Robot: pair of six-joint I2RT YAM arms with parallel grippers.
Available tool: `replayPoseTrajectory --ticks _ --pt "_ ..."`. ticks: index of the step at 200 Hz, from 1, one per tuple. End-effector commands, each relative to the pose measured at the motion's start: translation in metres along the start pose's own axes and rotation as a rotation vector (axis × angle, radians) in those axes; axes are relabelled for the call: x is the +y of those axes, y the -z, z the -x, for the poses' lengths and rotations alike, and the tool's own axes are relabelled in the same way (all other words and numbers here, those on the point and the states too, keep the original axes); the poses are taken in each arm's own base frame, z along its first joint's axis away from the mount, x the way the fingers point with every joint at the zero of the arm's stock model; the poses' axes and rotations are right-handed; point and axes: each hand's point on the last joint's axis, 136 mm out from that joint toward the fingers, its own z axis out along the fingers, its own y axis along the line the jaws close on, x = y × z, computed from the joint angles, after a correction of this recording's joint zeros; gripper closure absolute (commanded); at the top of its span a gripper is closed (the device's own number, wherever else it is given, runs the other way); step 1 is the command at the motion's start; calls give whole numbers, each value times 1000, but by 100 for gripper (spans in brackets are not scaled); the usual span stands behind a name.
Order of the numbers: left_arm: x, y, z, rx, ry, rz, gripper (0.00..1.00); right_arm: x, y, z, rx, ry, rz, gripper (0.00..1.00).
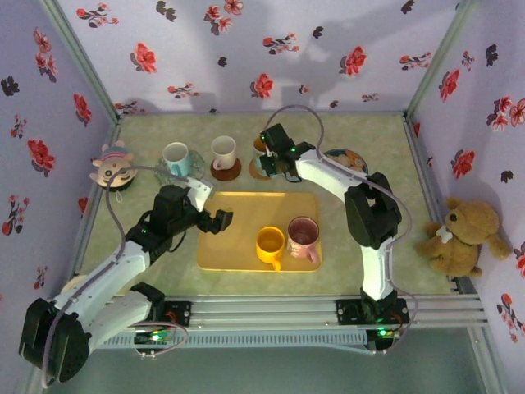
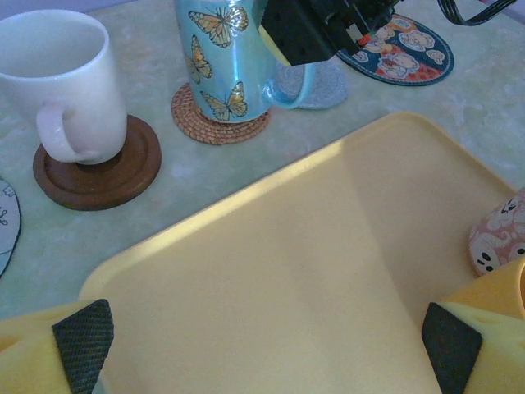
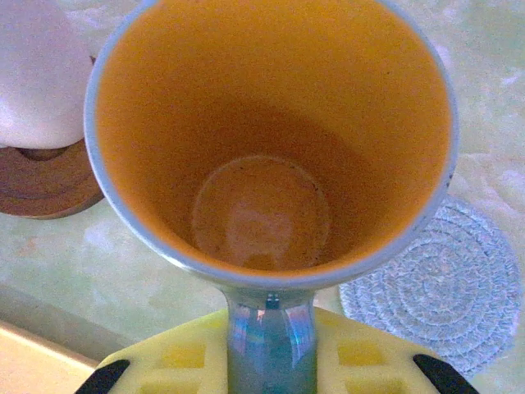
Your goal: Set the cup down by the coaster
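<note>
The cup (image 2: 221, 57) is pale blue with butterflies and orange inside (image 3: 271, 139). Its base is on a round woven brown coaster (image 2: 217, 123). My right gripper (image 3: 271, 361) is shut on the cup's handle, with the yellow fingers either side of it. From above, the right gripper (image 1: 277, 156) is at the back centre, with the cup (image 1: 261, 169) just left of it. A grey woven coaster (image 3: 439, 287) lies just to the cup's right. My left gripper (image 2: 262, 345) is open over the yellow tray (image 2: 312, 271), nothing between its pads (image 2: 82, 341).
A white mug (image 2: 66, 82) stands on a dark wooden coaster (image 2: 98, 176) left of the cup. A second mug (image 1: 176, 156) is further left. A patterned coaster (image 2: 402, 49) lies to the right. The tray (image 1: 246, 213) holds a yellow cup (image 1: 269, 244) and a pink cup (image 1: 303, 235). Soft toys sit at both side walls.
</note>
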Motion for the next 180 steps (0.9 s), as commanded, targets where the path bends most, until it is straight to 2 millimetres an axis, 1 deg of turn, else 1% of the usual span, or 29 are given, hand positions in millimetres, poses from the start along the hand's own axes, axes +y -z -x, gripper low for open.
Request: replayPoseTrajectory --ticks 1,31,69,88,114,161,180 --pt "-2 0 10 -36 -28 -9 0 0 17 51 -163 -13 -5 100" --pt "-4 0 10 -37 -27 -16 0 3 10 47 -143 -7 11 100" --pt "-4 0 7 -29 -19 -16 0 9 9 45 -135 -16 44 100" --pt "-4 0 9 -32 -18 -16 0 9 8 43 -130 -20 43 100" --pt "-4 0 9 -32 -14 -15 0 8 3 35 -108 -23 38 100" --pt "-4 2 7 -27 -8 -14 0 3 4 25 -87 -53 22 100" --pt "-4 4 7 -29 -7 -12 0 4 4 19 -74 -58 27 100"
